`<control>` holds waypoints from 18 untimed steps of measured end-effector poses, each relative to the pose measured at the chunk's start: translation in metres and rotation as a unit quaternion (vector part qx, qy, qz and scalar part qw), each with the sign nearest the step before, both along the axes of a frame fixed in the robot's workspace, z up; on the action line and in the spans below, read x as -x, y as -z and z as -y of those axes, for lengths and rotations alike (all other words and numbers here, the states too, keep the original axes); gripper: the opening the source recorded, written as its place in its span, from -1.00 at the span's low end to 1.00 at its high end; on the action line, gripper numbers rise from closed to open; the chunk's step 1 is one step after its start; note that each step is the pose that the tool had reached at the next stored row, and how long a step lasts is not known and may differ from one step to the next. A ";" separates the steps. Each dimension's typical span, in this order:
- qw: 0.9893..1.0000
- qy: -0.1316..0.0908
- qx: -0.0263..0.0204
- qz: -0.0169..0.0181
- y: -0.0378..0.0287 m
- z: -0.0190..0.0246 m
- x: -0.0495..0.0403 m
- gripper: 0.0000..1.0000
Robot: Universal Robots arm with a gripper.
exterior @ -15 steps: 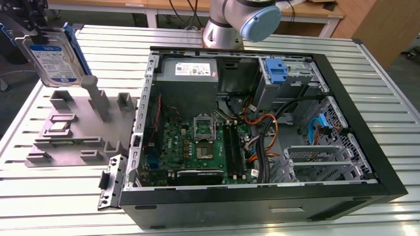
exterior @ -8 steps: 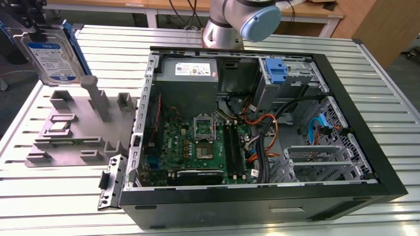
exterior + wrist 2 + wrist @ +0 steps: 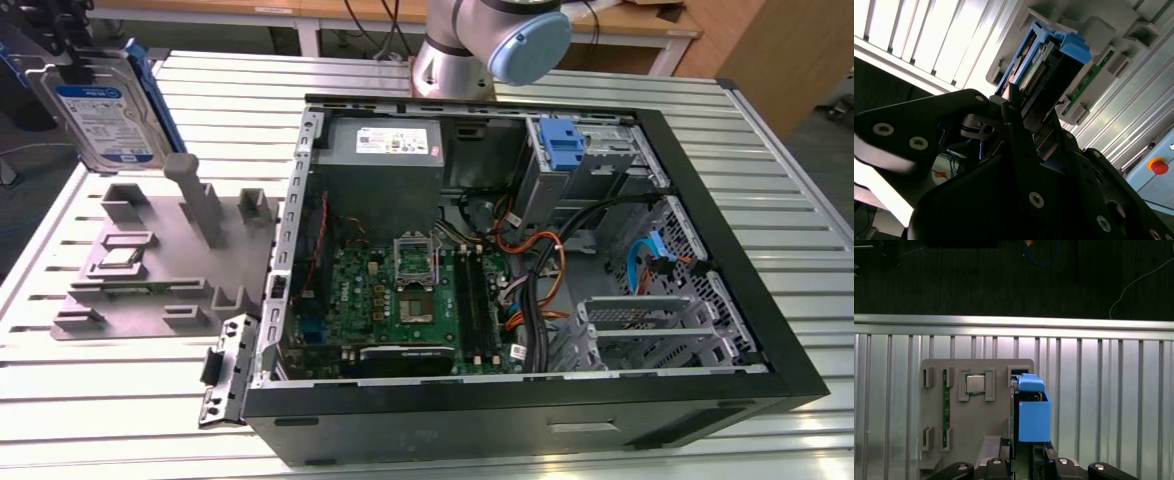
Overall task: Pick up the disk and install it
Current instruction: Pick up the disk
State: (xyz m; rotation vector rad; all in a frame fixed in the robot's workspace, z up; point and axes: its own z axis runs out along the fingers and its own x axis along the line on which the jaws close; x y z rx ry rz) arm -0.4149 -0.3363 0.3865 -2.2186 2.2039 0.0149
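Above grey fixture tray point(image 3: 147, 290), jaws are clamping disk point(image 3: 104, 115) by upper end; disk is hanging upright, long axis vertical. Open computer case point(image 3: 534, 425) is sitting beside tray, toward exterior view's right.

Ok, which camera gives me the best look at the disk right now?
The exterior view: the disk stands upright in the pincer, its labelled face and blue carrier in plain sight. Both wrist views see it edge-on: the first mostly the blue carrier, the second its connector end.
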 end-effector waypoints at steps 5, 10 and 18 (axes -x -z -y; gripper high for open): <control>1.000 0.000 0.000 0.000 -0.0017 0.0000 0.0000 -0.30; 1.000 0.000 0.000 0.000 -0.0031 0.0000 0.0000 -0.30; 1.000 0.000 0.000 0.000 -0.0053 0.0000 0.0000 -0.30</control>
